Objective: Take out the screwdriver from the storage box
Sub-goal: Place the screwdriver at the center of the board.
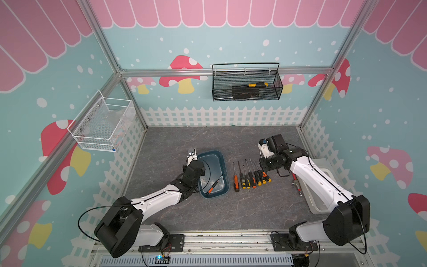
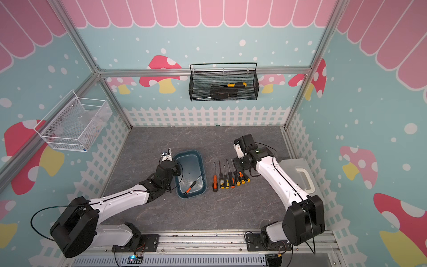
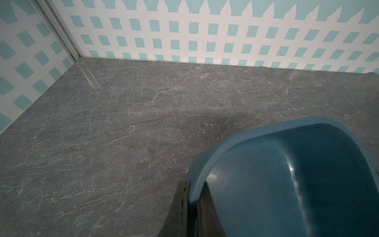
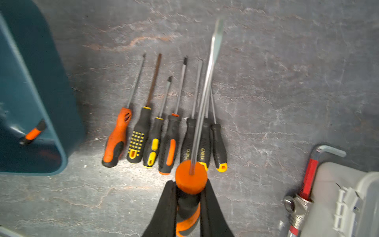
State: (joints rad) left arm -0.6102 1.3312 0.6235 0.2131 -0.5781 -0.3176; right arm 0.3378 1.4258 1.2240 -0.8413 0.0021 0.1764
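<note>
The dark teal storage box (image 1: 222,154) (image 2: 198,154) lies left of centre on the grey table in both top views. Inside it, slanted near the front end, is a small orange-and-black screwdriver (image 1: 213,186) (image 2: 191,186) (image 4: 34,132). My left gripper (image 3: 192,203) is shut on the box's left rim (image 3: 225,141). My right gripper (image 4: 189,184) is shut on the orange-and-black handle of a long flat-blade screwdriver (image 4: 191,178). It holds that tool above the right end of a row of several screwdrivers (image 1: 248,179) (image 4: 155,135), which lie side by side just right of the box.
A translucent white case (image 2: 298,175) sits at the right table edge. A metal valve with a red handle (image 4: 307,180) lies beside it. A black mesh basket (image 1: 246,85) with a yellow-handled tool hangs on the back wall. A white wire basket (image 1: 104,124) hangs on the left wall.
</note>
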